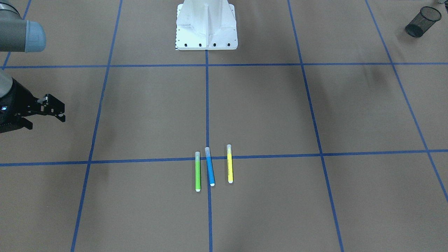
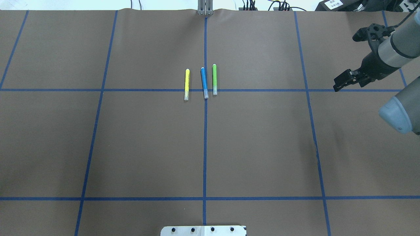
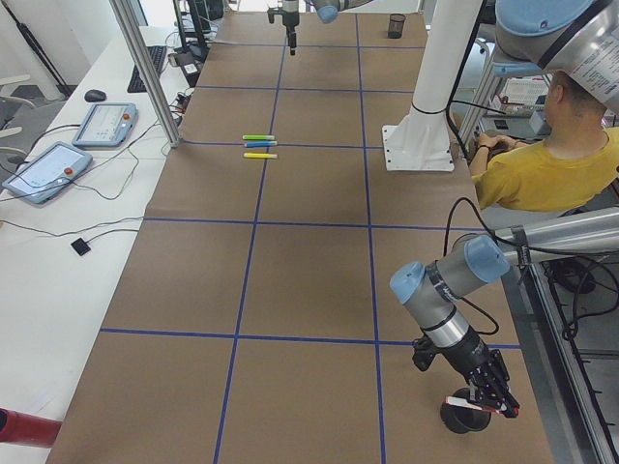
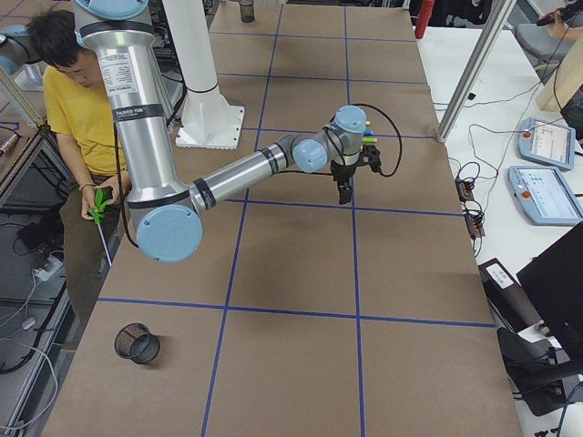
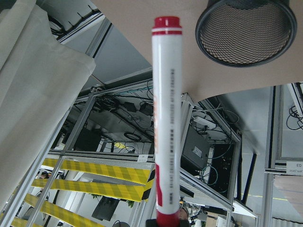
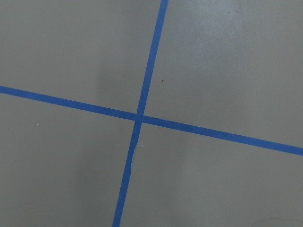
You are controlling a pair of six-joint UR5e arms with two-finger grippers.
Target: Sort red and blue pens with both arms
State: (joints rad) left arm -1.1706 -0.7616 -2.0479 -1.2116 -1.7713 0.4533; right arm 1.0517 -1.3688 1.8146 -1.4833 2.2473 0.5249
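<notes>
The red pen, white-barrelled with red ends, fills the left wrist view, and my left gripper is shut on its lower end. It hangs just above a black mesh cup near the table's left end; the cup's rim shows beside the pen's tip. The blue pen lies on the table's centre line, between a green marker and a yellow marker. My right gripper hovers open and empty far to the right of the pens.
A white pedestal stands at the robot's side of the table. A second mesh cup sits near the right end. A person in a yellow shirt sits behind the pedestal. Tablets and cables lie on the white bench.
</notes>
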